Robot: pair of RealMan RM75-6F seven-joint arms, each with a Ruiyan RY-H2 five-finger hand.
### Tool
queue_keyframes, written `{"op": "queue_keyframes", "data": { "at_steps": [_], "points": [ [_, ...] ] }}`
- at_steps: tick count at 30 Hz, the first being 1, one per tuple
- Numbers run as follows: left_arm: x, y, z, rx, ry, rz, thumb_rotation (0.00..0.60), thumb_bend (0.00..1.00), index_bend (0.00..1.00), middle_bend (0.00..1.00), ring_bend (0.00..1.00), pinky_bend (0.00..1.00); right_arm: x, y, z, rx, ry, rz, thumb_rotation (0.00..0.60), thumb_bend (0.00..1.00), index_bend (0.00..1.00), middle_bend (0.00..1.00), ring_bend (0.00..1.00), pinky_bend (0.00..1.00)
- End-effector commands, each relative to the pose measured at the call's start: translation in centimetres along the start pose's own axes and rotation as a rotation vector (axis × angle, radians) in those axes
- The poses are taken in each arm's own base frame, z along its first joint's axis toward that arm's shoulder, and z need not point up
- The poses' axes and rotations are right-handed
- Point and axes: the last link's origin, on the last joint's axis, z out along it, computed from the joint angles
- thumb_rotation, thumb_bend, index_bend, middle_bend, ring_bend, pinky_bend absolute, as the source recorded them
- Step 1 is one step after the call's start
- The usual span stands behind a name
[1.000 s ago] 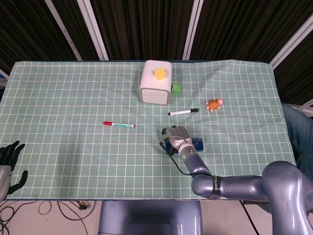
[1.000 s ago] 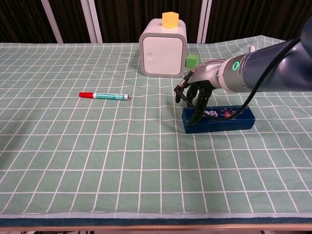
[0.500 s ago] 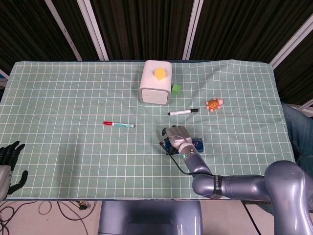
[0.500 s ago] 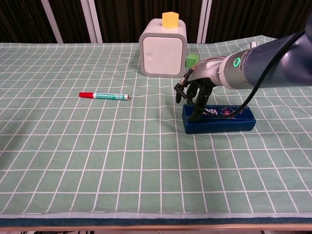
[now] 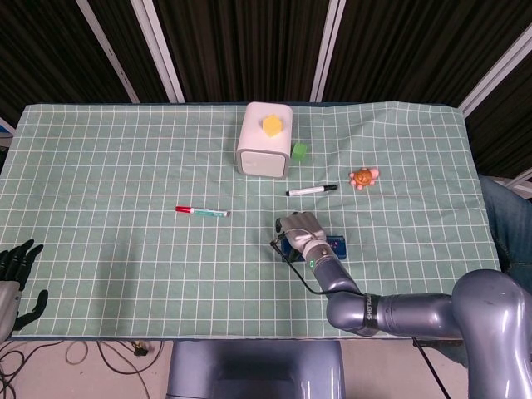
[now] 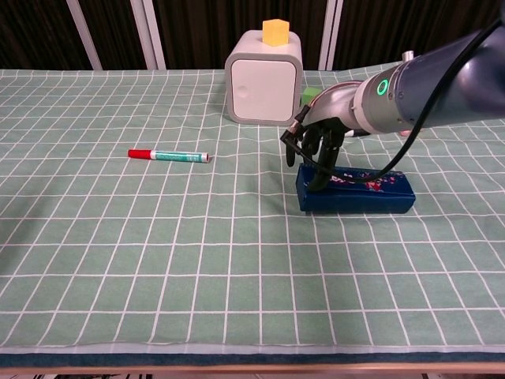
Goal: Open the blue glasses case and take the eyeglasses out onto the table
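The blue glasses case [image 6: 359, 194] lies closed on the green checked cloth, right of centre; in the head view the case [image 5: 336, 244] is mostly covered by my arm. My right hand [image 6: 316, 146] hangs over the case's left end with its fingers pointing down and apart. The thumb touches the lid there, and a finger stands off to the left. From the head view the right hand [image 5: 301, 231] hides that end of the case. My left hand [image 5: 15, 278] rests with its fingers spread, holding nothing, over the table's near left corner. No eyeglasses show.
A white box [image 6: 263, 79] with a yellow block on top stands at the back, a green cube [image 5: 300, 150] beside it. A black marker [image 5: 312, 190] and an orange turtle toy [image 5: 363, 177] lie behind the case. A red-capped marker [image 6: 169, 155] lies left of centre.
My right hand has risen slightly over the case's left end, and the case has shifted a touch to the right. The left hand has not moved.
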Motion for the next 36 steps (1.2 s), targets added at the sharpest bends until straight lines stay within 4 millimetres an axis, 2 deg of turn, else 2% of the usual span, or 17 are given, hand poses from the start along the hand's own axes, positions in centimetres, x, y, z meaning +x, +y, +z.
{"op": "queue_keyframes", "data": {
  "at_steps": [1,9,20,33,35,36],
  "points": [
    [0.0,0.0,0.0,0.0,0.0,0.0,0.6,0.45,0.02,0.0,0.0,0.0,0.1,0.0,-0.1,-0.004,-0.008,-0.019,0.6,0.6,0.33,0.41,0.23,0.23],
    [0.0,0.0,0.0,0.001,-0.002,-0.003,0.6,0.45,0.02,0.0,0.0,0.0,0.1,-0.2,0.1,-0.019,-0.022,-0.04,0.6,0.63,0.33,0.46,0.25,0.23],
    [0.0,0.0,0.0,0.005,-0.007,-0.008,0.6,0.45,0.02,0.0,0.0,0.0,-0.6,-0.4,0.9,-0.039,-0.014,-0.059,0.6,0.62,0.37,0.48,0.31,0.23],
    [0.0,0.0,0.0,0.006,-0.01,-0.014,0.6,0.45,0.02,0.0,0.0,0.0,-1.5,-0.4,1.3,-0.067,-0.028,-0.082,0.6,0.62,0.39,0.4,0.41,0.25],
    [0.0,0.0,0.0,0.006,-0.009,-0.014,0.6,0.45,0.02,0.0,0.0,0.0,-1.5,-0.4,1.4,-0.071,-0.029,-0.085,0.6,0.6,0.39,0.37,0.43,0.26],
    [0.0,0.0,0.0,0.007,-0.009,-0.014,0.6,0.45,0.02,0.0,0.0,0.0,-1.5,-0.4,1.5,-0.074,-0.028,-0.084,0.6,0.55,0.39,0.36,0.43,0.26]
  ]
}}
